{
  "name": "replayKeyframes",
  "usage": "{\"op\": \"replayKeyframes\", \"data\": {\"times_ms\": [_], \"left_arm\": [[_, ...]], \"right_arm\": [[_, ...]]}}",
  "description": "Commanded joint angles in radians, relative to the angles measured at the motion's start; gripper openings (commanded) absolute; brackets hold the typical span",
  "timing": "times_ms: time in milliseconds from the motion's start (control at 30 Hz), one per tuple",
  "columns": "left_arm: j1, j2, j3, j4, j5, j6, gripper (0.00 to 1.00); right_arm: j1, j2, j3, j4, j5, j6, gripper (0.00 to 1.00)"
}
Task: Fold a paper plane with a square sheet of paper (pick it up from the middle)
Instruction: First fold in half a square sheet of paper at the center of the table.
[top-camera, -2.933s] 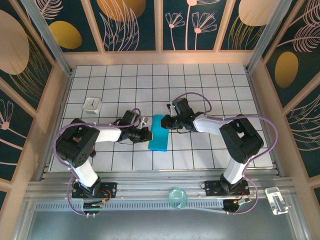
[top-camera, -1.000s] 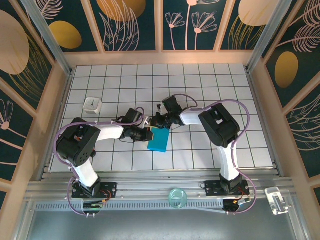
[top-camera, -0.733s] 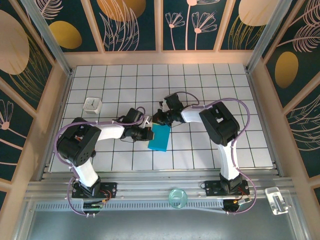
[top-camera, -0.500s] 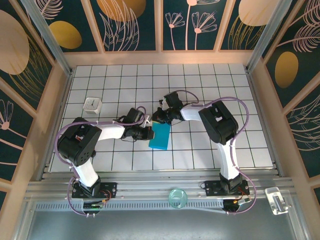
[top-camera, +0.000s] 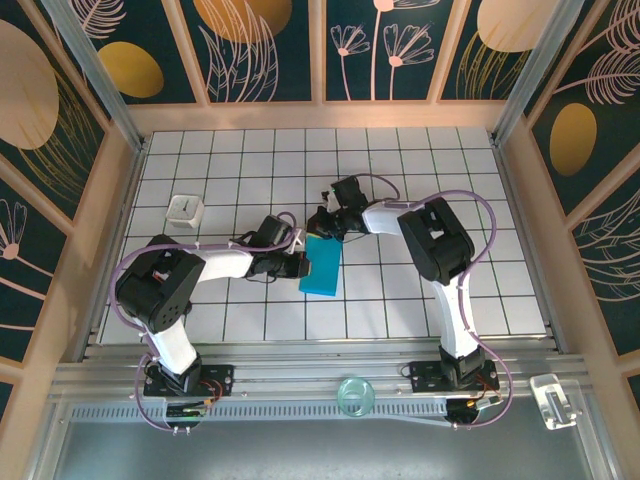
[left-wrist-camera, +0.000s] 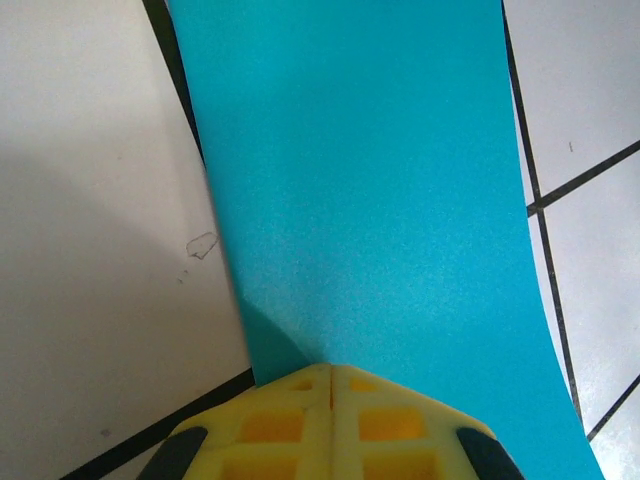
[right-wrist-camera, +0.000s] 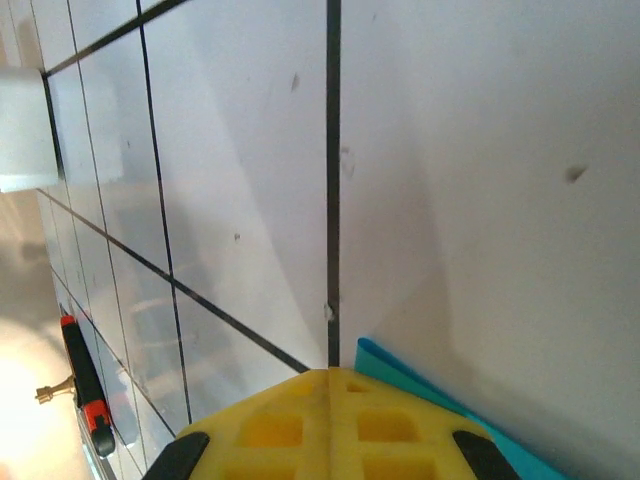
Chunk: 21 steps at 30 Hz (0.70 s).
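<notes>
Centre frame, left gripper (top-camera: 297, 264) and right gripper (top-camera: 325, 228) both pinched shut, tips at the folded teal sheet's (top-camera: 321, 268) edge: I'd press flat and drag steadily along the crease.

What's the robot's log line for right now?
paper: folded, flat on table | left gripper: shut at its edge | right gripper: shut at its far corner

Far paper (top-camera: 322, 270) edge under right gripper (top-camera: 322, 231)

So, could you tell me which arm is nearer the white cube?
Left. The left arm lies close beside the white cube; the right arm is well to its right.
</notes>
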Motion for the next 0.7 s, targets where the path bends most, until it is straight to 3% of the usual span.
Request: {"op": "replayKeyframes", "data": {"times_ms": [0, 667], "left_arm": [[-0.007, 0.142, -0.098, -0.324, -0.193, 0.03, 0.0], [-0.025, 0.147, -0.105, -0.323, -0.205, 0.031, 0.0]], "right_arm": [[-0.051, 0.06, 0.031, -0.03, 0.148, -0.034, 0.0], [-0.086, 0.125, 0.158, -0.123, 0.198, -0.052, 0.0]]}}
